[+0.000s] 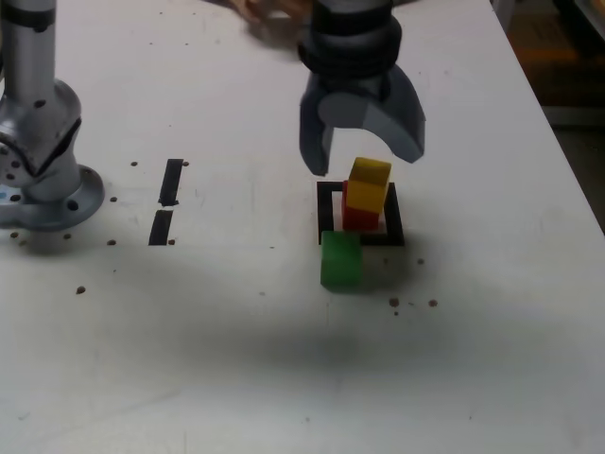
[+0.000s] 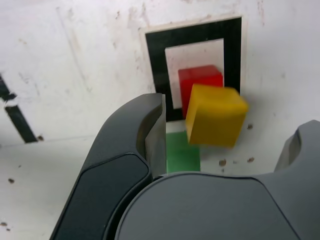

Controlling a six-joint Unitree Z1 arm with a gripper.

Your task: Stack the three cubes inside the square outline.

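Exterior view shows me the gripper (image 1: 362,142) above the stack with its jaws spread apart and nothing between them. The yellow cube (image 1: 369,183) sits on the red cube (image 1: 359,216) inside the square outline (image 1: 394,225), a little off to one side and not square with it. The green cube (image 1: 340,259) lies on the table (image 1: 236,359) just in front of the outline, touching its near edge. I judge the green one comes next. I should rise straight first, so a jaw does not brush the yellow cube, then come down centred on the green.
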